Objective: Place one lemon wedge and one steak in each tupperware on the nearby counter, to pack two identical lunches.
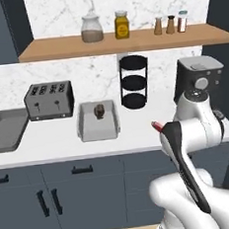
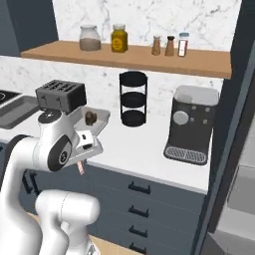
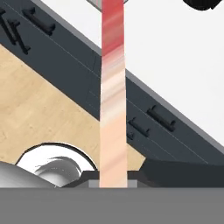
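Left to right on the surface (image 1: 54, 139): grey tupperware (image 1: 6, 129) at 9 o'clock, toaster (image 1: 49, 99), a second tupperware (image 1: 98, 123) holding a dark item. Gripper (image 3: 113, 181) clamped on the steak (image 3: 113, 96), which hangs over the cabinet fronts at 3 o'clock. Step judged: steak in transit; next, carry it above a tupperware and release

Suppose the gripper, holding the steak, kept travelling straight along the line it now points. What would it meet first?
Judging by the hand view, the gripper points along the steak toward the counter edge above the dark cabinet drawers. It would likely meet the counter first, though depth is unclear.
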